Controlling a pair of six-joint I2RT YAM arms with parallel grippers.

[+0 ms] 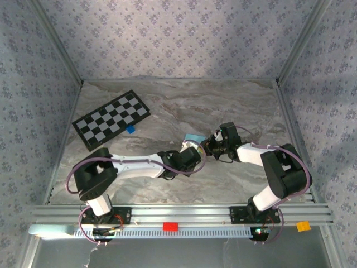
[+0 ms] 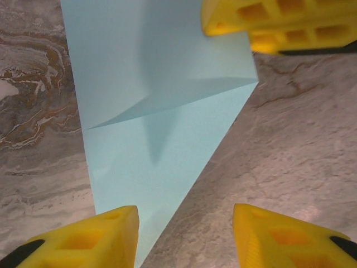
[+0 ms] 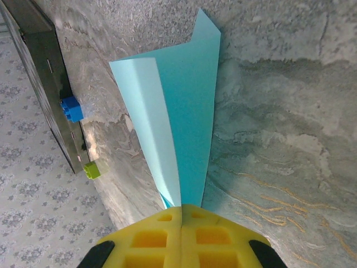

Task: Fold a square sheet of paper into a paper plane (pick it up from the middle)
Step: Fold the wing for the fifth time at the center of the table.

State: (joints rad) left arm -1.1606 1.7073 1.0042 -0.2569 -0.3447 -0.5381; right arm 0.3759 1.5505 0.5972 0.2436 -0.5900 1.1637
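Observation:
The light sky-blue square sheet of paper (image 2: 162, 111) is partly folded, with a diagonal edge and a raised flap. In the top view the sheet of paper (image 1: 193, 137) peeks out mid-table where both arms meet. My right gripper (image 3: 181, 213) is shut on the sheet of paper (image 3: 187, 106) at its near end, and its fingers (image 2: 279, 22) sit at the paper's far right corner in the left wrist view. My left gripper (image 2: 187, 237) hovers open over the paper's near end. Its left finger is above the paper and its right finger is above bare table. No finished paper plane is in view.
A black-and-white checkerboard card (image 1: 111, 119) lies at the back left with a small blue block (image 1: 130, 129) beside it. The blue block (image 3: 71, 108) and a green block (image 3: 92, 169) lie near the card's edge. A red block (image 1: 170, 226) and an orange block (image 1: 303, 225) sit on the front rail.

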